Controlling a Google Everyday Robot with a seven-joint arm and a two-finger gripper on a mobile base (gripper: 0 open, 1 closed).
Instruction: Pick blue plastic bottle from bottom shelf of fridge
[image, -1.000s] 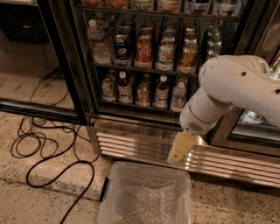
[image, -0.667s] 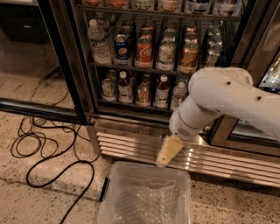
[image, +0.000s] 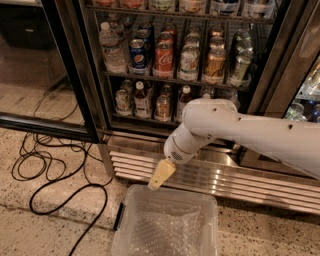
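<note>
Reddish-brown plastic under a white cap, with a pale label band: the blue plastic bottle (image: 141, 100) stands upright toward the left of the fridge's (image: 95, 90) bottom shelf (image: 150, 119), a dark wire rack, in a row of small bottles. The cream gripper (image: 161, 175) hangs before the fridge's louvred steel grille (image: 235, 177), above a clear bin (image: 125, 235). I cannot tell whether it is wide or closed. The white arm (image: 240, 130) hides the shelf's right end.

Speckled floor, loose cable in a dim, warm-lit room.
A black cable (image: 30, 167) loops over the speckled terrazzo floor (image: 40, 230) at left, beside a black-framed glass door (image: 35, 75). A clear plastic bin (image: 200, 197) sits on the floor at the bottom edge; the gripper (image: 161, 175) hangs just above its rear rim.
</note>
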